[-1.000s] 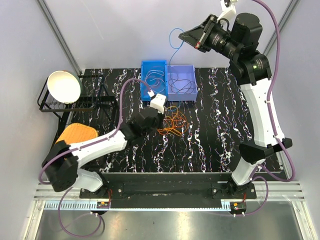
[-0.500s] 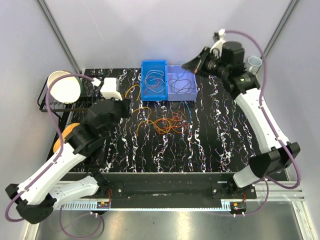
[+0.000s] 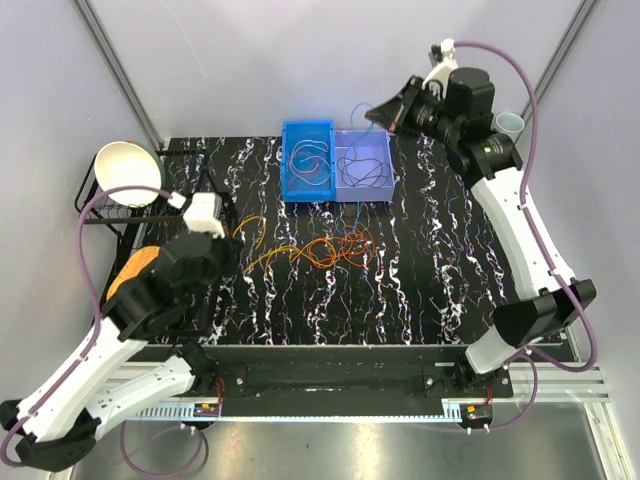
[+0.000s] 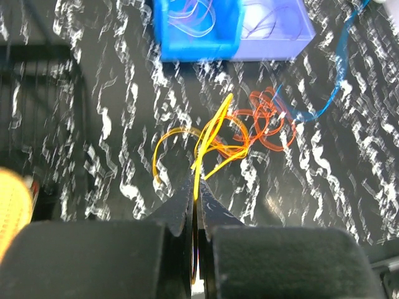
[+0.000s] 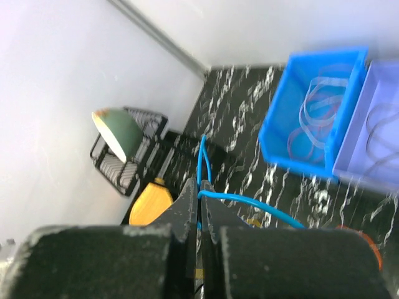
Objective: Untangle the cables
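Observation:
A tangle of orange and red cables [image 3: 335,248] lies mid-table; it also shows in the left wrist view [image 4: 265,121]. My left gripper [image 3: 230,242] [image 4: 197,182] is shut on a yellow-orange cable [image 4: 209,134] that stretches from its tips to the tangle, left of it. My right gripper [image 3: 374,115] [image 5: 199,187] is raised above the back of the table, over the bins, and is shut on a blue cable [image 5: 249,200]. That blue cable [image 4: 330,87] hangs down to the tangle. A blue bin [image 3: 307,125] and a lilac bin [image 3: 366,134] hold sorted loops.
A black dish rack [image 3: 100,212] with a white bowl [image 3: 128,172] stands at the back left. An orange-yellow object [image 3: 148,266] lies beside my left arm. A white cup [image 3: 508,123] stands at the back right.
My left gripper left the tangle and pulled a yellow-orange cable out to the left and nearer. My right gripper came down from high up, still holding the blue cable.

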`<state>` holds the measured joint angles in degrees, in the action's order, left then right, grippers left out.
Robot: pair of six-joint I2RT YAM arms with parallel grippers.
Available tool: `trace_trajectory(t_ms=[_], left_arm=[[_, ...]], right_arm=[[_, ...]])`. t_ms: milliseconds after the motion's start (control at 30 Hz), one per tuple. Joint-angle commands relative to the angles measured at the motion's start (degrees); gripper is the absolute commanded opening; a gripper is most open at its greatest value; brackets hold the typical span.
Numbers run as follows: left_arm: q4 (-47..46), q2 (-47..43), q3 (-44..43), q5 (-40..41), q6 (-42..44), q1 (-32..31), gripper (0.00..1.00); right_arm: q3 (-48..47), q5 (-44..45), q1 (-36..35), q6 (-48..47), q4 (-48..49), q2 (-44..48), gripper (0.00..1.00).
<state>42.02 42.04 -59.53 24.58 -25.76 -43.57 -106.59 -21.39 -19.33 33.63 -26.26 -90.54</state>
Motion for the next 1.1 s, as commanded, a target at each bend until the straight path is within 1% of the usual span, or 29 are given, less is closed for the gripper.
trace_trajectory(t_ms=[0, 33, 100, 233, 367, 567, 633, 767, 900, 1000, 1067], left_arm=[[6.84, -5.72, 3.53, 0.73, -3.68, 0.15, 0.00], [7.02, -6.61, 5.89, 1.87, -4.12, 0.15, 0.00], [6.85, -8.54, 7.75, 2.31, -5.17, 0.07, 0.00], [6.50, -9.08, 11.70, 3.19, -5.18, 0.15, 0.00], [6.67, -7.85, 11.01, 1.26, -4.48, 0.15, 0.00], [6.58, -8.81, 10.84, 1.44, -4.30, 0.15, 0.00], [6.58, -9.61, 11.01, 1.79, -4.48, 0.07, 0.00], [6.58, -11.10, 11.10, 2.67, -4.74, 0.07, 0.00], [6.50, -11.37, 11.10, 2.67, -4.74, 0.15, 0.00], [6.50, -11.37, 11.10, 2.76, -4.74, 0.24, 0.00], [6.67, -11.37, 11.10, 2.76, -4.74, 0.24, 0.00]], right_arm=[[-8.97, 3.19, 0.26, -3.57, 1.30, -4.71, 0.00], [-10.21, 4.50, 0.26, -4.00, 1.21, -5.51, 0.00], [-14.06, 5.56, 0.35, -5.06, 1.21, -8.49, 0.00], [-21.37, 9.07, 0.44, -7.95, 1.21, -13.86, 0.00], [-31.37, 11.54, 0.61, -11.03, 1.13, -19.83, 0.00], [-41.93, 16.37, 0.96, -17.45, 1.47, -30.64, 0.00], [-43.00, 18.30, 1.14, -19.90, 2.79, -32.50, 0.00], [-43.01, 20.16, 1.67, -20.97, 5.69, -36.89, 0.00], [-39.67, 17.97, 1.84, -18.35, 9.29, -40.93, 0.00], [-37.47, 15.33, 1.93, -15.89, 8.78, -45.50, 0.00], [-36.42, 15.23, 1.93, -14.82, 7.55, -48.74, 0.00]])
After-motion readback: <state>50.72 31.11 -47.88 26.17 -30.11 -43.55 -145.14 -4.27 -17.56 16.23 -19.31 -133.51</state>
